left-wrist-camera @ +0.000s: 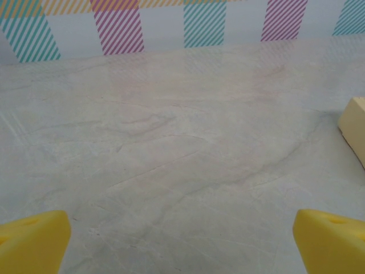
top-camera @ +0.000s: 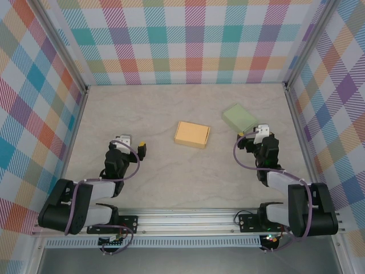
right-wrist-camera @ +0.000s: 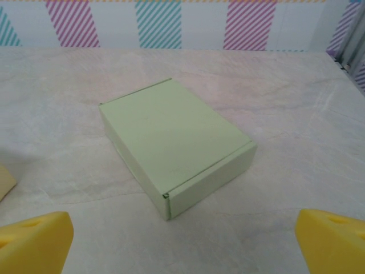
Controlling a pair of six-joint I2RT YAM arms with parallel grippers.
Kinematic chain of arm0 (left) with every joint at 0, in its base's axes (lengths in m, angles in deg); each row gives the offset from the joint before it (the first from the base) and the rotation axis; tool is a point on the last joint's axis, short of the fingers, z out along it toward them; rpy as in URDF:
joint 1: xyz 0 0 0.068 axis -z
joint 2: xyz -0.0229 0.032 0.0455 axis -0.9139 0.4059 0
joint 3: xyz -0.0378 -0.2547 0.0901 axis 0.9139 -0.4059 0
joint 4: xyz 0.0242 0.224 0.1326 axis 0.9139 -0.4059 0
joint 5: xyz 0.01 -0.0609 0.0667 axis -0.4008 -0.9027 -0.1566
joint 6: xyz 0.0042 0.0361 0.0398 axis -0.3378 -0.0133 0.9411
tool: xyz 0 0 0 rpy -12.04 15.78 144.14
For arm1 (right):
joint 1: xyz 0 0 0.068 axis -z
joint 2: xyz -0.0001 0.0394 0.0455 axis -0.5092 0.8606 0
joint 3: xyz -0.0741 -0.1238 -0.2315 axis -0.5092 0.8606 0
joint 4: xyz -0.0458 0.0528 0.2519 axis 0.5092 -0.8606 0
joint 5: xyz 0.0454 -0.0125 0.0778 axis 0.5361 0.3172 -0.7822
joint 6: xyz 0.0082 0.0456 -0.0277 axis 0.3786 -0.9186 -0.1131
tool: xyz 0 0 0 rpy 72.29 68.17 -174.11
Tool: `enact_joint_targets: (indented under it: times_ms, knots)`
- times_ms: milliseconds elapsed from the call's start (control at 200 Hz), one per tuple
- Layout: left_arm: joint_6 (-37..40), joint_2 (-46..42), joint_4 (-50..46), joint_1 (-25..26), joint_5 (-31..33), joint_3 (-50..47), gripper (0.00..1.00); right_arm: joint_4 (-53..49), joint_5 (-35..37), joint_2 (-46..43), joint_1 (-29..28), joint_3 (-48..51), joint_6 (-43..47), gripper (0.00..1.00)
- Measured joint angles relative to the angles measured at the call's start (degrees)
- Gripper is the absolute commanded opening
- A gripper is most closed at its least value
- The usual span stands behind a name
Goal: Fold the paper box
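Two closed paper boxes lie flat on the table. The tan box (top-camera: 192, 134) is at the centre, and its edge (left-wrist-camera: 355, 128) shows at the right of the left wrist view. The pale green box (top-camera: 240, 117) lies to the right of it; in the right wrist view the green box (right-wrist-camera: 174, 142) sits just ahead of the jaws, lid shut. My left gripper (top-camera: 132, 144) is raised at the left, open, with bare table between its yellow fingertips (left-wrist-camera: 31, 242). My right gripper (top-camera: 251, 135) stands open just short of the green box, its fingertips (right-wrist-camera: 333, 242) wide apart and holding nothing.
The marbled table (top-camera: 171, 177) is fenced by plaid walls at the back and both sides, with metal posts (top-camera: 293, 108) along the right side. A corner of the tan box (right-wrist-camera: 4, 181) shows at the left edge of the right wrist view.
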Motion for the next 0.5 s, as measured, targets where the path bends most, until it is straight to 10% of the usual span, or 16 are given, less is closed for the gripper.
enact_joint_targets:
  times_ms: [500]
  knots:
    - [-2.01,13.97,-3.65,-4.33,0.96,12.98,1.0,9.77,-6.78,6.54,0.02,2.01,1.2,1.0]
